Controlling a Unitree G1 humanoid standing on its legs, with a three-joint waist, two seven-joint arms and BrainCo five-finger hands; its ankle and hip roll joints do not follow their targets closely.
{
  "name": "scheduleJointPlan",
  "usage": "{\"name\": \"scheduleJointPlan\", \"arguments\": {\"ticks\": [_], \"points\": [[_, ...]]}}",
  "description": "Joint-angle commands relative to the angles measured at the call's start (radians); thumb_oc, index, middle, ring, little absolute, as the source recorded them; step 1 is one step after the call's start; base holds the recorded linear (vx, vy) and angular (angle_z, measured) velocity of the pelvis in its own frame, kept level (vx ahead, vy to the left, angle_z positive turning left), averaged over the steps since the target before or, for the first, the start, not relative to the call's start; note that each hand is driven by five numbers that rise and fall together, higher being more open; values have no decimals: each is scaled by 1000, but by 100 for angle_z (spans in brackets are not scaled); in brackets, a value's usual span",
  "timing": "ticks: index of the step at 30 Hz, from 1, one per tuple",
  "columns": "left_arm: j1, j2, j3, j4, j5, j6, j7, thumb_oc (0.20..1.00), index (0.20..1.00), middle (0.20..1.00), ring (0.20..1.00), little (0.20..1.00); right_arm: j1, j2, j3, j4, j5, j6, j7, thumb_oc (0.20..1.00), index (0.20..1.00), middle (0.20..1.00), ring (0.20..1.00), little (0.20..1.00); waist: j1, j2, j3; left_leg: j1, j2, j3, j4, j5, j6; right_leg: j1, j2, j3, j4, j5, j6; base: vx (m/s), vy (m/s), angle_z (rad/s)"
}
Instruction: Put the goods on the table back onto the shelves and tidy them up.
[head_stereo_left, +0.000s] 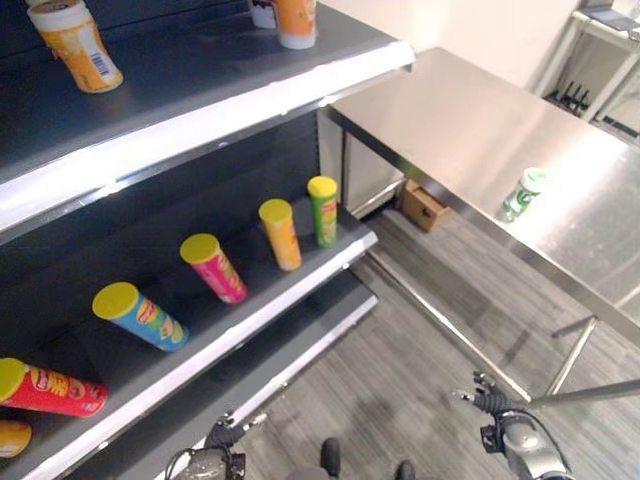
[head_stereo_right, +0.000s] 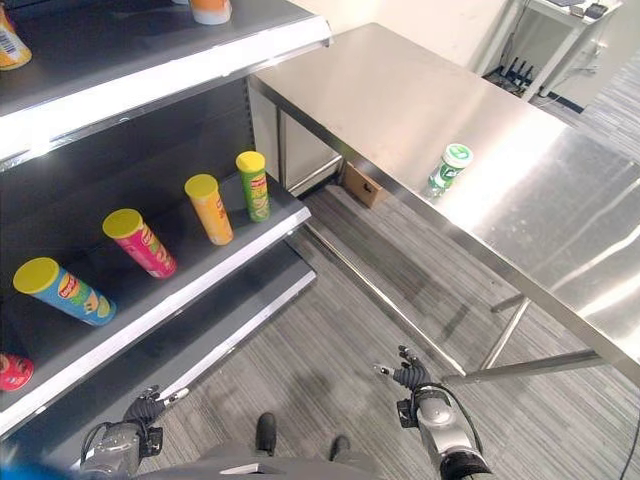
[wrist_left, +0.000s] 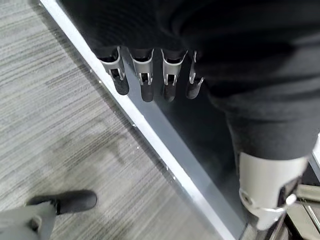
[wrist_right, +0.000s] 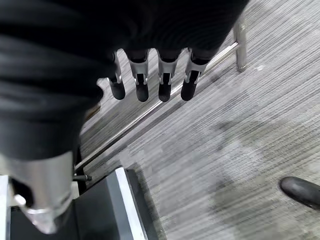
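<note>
Down low and nearest, the left hand (wrist_left: 145, 75) hangs with its silver fingers (wrist_left: 146, 82) straight and relaxed, empty, over the pale edge of the dark bottom shelf board (wrist_left: 165, 160) and the grey striped carpet (wrist_left: 60, 115). The right hand (wrist_right: 150, 75) matches it: fingers (wrist_right: 164, 82) loose and straight, nothing in them, above the same carpet near a thin metal floor rail (wrist_right: 150, 112). Up a level, on the dark grey middle shelf (head_stereo_left: 250, 320), a row of yellow-lidded snack tubes stands upright: a red tube (head_stereo_left: 50, 388) at the far left, then a blue tube (head_stereo_left: 140, 316), a pink tube (head_stereo_left: 214, 267), an orange tube (head_stereo_left: 281, 234), and a green tube (head_stereo_left: 323, 210) standing nearest the shelf's end. Farther out to the right, the long stainless-steel table (head_stereo_left: 470, 130) carries one thing, a small green-and-white lidded cup (head_stereo_left: 522, 194), standing near the table's near edge, well apart from both hands. A brown cardboard box (head_stereo_left: 424, 205) sits on the floor under that table. Highest and farthest, the top shelf (head_stereo_left: 190, 75) holds an orange bottle with a white cap (head_stereo_left: 78, 45) and an orange-and-white container (head_stereo_left: 296, 22).
</note>
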Motion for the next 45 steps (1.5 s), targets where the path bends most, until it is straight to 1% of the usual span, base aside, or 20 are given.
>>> {"name": "scheduleJointPlan", "arguments": {"ticks": [1,3,5,6,7,8,9,10,15,21,24,25,29,32,34,36,39,41,44,45], "points": [[26,18,32,31,45,6,6,1000,1000,1000,1000,1000,14,-43,-15,-91,-46,-19,2,1000,1000,1000,1000,1000,-11,1,57,-10,49,30,52,-50,-49,-87,-15,14,261,49,40,22,111,-33],[33,19,35,38,51,6,7,1000,1000,1000,1000,1000,15,-41,-16,-101,-46,-21,4,1000,1000,1000,1000,1000,-13,4,66,3,50,33,49,-54,-43,-110,-22,17,308,74,46,34,52,-20],[44,20,36,55,67,8,6,1000,1000,1000,1000,1000,31,-40,-29,-124,-52,-26,-1,1000,1000,1000,1000,1000,-15,4,64,26,64,31,42,-67,-53,-119,-85,-28,278,88,38,93,-14,-2],[44,20,36,55,67,8,6,1000,1000,1000,1000,1000,31,-40,-29,-125,-52,-26,-1,1000,1000,1000,1000,1000,-17,5,65,28,64,29,41,-67,-53,-116,-85,-31,276,87,38,93,-90,6],[36,20,30,65,79,8,8,1000,1000,1000,1000,1000,44,-48,-49,-151,-53,-27,-5,1000,1000,1000,1000,1000,-29,10,62,29,75,13,39,-74,-68,-113,-132,-51,193,108,31,84,-120,16],[31,22,28,66,81,5,9,1000,1000,1000,1000,1000,46,-49,-56,-153,-55,-27,-7,1000,1000,1000,1000,1000,-36,9,64,29,78,6,43,-78,-75,-131,-152,-45,133,132,36,87,-120,26],[31,21,28,66,81,5,9,1000,1000,1000,1000,1000,47,-49,-56,-153,-55,-27,-7,1000,1000,1000,1000,1000,-37,10,65,30,80,4,44,-80,-76,-126,-150,-48,129,133,35,78,-127,27],[26,25,28,62,80,3,11,1000,1000,1000,1000,1000,46,-54,-65,-150,-52,-27,-9,1000,1000,1000,1000,1000,-51,3,66,35,75,-12,47,-90,-85,-132,-169,-29,27,184,55,81,-113,27],[5,39,29,57,85,2,20,1000,1000,1000,1000,1000,50,-63,-71,-149,-55,-24,-12,1000,1000,1000,1000,1000,-70,-23,67,66,85,-41,45,-111,-105,-150,-177,17,-76,277,92,112,-121,41],[2,47,39,47,70,2,26,1000,1000,1000,1000,1000,54,-76,-64,-178,-54,-19,-3,1000,1000,1000,1000,1000,-78,-54,78,118,92,-81,31,-131,-122,-189,-151,53,-98,328,100,128,-123,28],[6,50,34,50,76,-1,23,1000,1000,1000,1000,1000,60,-82,-52,-198,-48,-20,11,1000,1000,1000,1000,1000,-77,-67,78,136,86,-100,32,-145,-123,-172,-139,56,-104,308,100,128,-102,26],[9,47,33,64,86,1,17,1000,1000,1000,1000,1000,74,-94,-48,-219,-51,-21,25,1000,1000,1000,1000,1000,-73,-84,66,152,81,-110,25,-156,-126,-155,-141,55,-100,296,100,148,-135,13],[16,40,32,81,93,4,16,1000,1000,1000,1000,1000,83,-116,-40,-195,-71,-15,36,1000,1000,1000,1000,1000,-82,-80,44,171,108,-119,15,-161,-140,-139,-120,44,-92,280,98,118,-137,11],[20,28,11,89,103,9,4,1000,1000,1000,1000,1000,102,-99,-58,-70,-59,2,38,1000,1000,1000,1000,1000,-99,-55,15,165,151,-123,11,-158,-160,-118,-82,26,-112,211,71,91,-144,13],[21,24,8,91,106,11,2,1000,1000,1000,1000,1000,106,-94,-64,-47,-53,4,38,1000,1000,1000,1000,1000,-101,-49,9,168,160,-119,7,-157,-164,-115,-75,25,-115,203,68,65,-52,8],[20,12,-13,89,109,10,-3,1000,1000,1000,1000,1000,122,-55,-116,135,-2,19,25,1000,1000,1000,1000,1000,-123,-23,-7,180,181,-99,-3,-151,-175,-104,-54,31,-126,184,56,95,-66,-2],[16,8,-24,82,106,9,-6,1000,1000,1000,1000,1000,127,-39,-162,222,34,22,10,1000,1000,1000,1000,1000,-134,-10,-11,187,186,-89,-8,-150,-177,-102,-46,37,-131,181,52,40,-17,-9],[13,12,-32,72,98,5,-8,1000,1000,1000,1000,1000,129,-34,-278,345,130,23,-26,1000,1000,1000,1000,1000,-158,8,-16,194,191,-72,-12,-151,-179,-102,-39,50,-137,177,51,48,1,-15],[13,16,-31,75,96,5,-12,1000,1000,1000,1000,1000,140,-49,-350,388,190,20,-43,1000,1000,1000,1000,1000,-175,22,-22,203,193,-57,-15,-155,-182,-101,-33,60,-143,175,52,40,19,-26],[15,19,-35,72,102,0,-14,1000,1000,1000,1000,1000,158,-81,-421,405,229,8,-67,1000,1000,1000,1000,1000,-192,30,-27,210,195,-44,-16,-159,-185,-99,-31,66,-146,174,54,73,31,-39]]}}
